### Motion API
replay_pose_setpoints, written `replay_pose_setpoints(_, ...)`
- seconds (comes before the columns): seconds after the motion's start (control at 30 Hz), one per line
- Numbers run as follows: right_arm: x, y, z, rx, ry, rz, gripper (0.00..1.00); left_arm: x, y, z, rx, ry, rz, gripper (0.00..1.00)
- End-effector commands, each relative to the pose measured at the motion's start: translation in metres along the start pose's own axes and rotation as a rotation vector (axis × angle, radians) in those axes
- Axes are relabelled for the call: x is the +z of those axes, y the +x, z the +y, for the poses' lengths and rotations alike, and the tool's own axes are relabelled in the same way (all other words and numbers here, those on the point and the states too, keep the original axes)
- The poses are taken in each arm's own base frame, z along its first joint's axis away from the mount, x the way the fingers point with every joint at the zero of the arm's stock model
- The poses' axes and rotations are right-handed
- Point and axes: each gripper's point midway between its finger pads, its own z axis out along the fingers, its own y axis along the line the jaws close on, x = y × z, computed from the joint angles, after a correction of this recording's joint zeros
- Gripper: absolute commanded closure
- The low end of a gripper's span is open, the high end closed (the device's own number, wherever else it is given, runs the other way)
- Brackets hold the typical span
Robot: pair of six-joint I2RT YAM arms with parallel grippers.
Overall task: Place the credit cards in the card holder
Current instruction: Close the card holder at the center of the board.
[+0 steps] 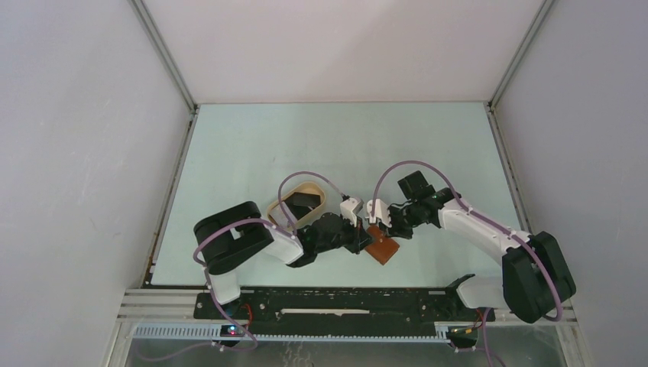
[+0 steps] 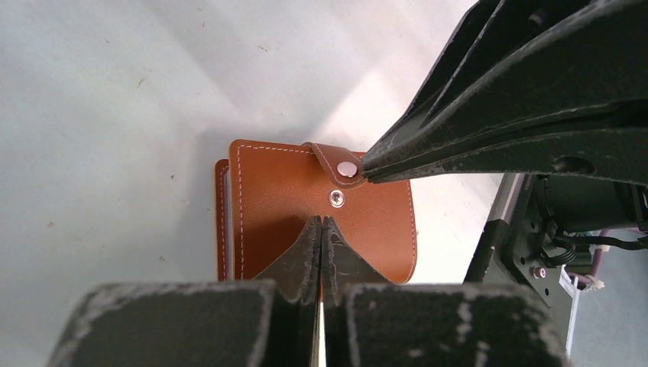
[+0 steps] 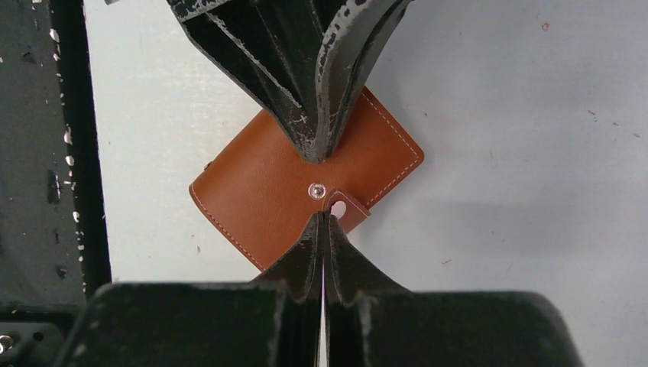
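Stitched brown leather card holder (image 2: 283, 199) lies flat and closed, cornerwise on the pale table (image 2: 115, 115) between the arms. The left gripper (image 2: 321, 225), clenched empty, touches its face; the right gripper (image 3: 324, 222), also clenched, meets the snap strap (image 2: 332, 157).

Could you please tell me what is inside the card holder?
The card holder lies folded closed, its inside covered; only thin layered edges show at one side. Its contents cannot be seen.

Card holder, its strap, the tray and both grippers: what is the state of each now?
card holder, closed, lying flat
strap, unfastened, off its stud
tray, upright, holds a black thing
left gripper, shut, tips on the card holder
right gripper, shut, tips at the strap
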Motion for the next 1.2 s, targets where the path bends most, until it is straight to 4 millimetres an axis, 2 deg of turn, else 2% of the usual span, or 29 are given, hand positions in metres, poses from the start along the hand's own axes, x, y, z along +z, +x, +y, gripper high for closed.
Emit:
replay_pose_setpoints(0.0,0.0,-0.016,0.003,0.02,-0.033,-0.035,1.0,0.003,0.004,0.005,-0.009,-0.024,0.007,1.0)
replay_pose_setpoints(0.53,0.017,-0.01,0.016,0.037,-0.108,0.025,1.0,0.0,0.005,0.005,-0.027,-0.017,-0.002,1.0)
replay_pose_setpoints(0.77,0.019,-0.008,0.018,0.049,-0.121,0.035,1.0,-0.007,-0.004,-0.001,-0.061,0.006,-0.033,0.99)
replay_pose_setpoints(0.83,0.019,-0.008,0.019,0.05,-0.123,0.035,1.0,-0.012,-0.008,-0.004,-0.088,0.013,-0.046,0.97)
replay_pose_setpoints(0.93,0.019,-0.009,0.019,0.047,-0.123,0.03,1.0,-0.02,-0.013,-0.007,-0.174,0.016,-0.062,0.83)
replay_pose_setpoints(1.17,0.018,-0.011,0.019,0.033,-0.126,0.019,1.0,-0.033,-0.024,-0.012,-0.373,0.053,-0.107,0.72)
